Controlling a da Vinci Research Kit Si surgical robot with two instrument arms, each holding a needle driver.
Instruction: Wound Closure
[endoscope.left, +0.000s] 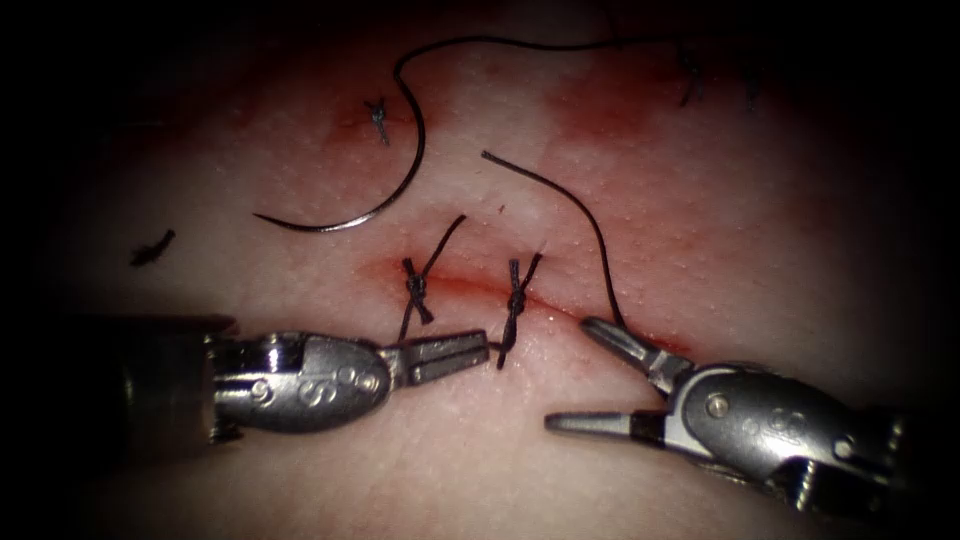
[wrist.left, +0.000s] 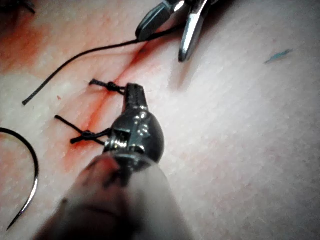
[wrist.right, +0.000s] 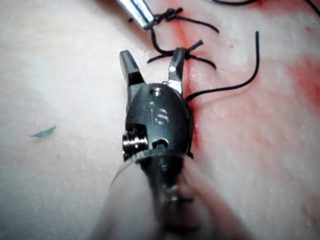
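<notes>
Needle (endoscope.left: 385, 190) free on tissue (endoscope.left: 300, 460) left of and above cut (endoscope.left: 470, 285), arc opening upper left, tip lower left; left tool (endoscope.left: 483, 350) clenched on thread (endoscope.left: 512, 320); right tool (endoscope.left: 580, 375) released, empty.

The right tool (wrist.right: 149, 64) bears engraved marks on its body, seemingly "is"; nothing else is legible.

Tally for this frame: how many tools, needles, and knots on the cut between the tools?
Tools: 2 (left tool shut on a knot's thread; right tool open, empty)
Needles: 1 (needle loose on the tissue, upper left of the cut)
Knots: 2 (left knot, right knot)
Total: 5
</notes>
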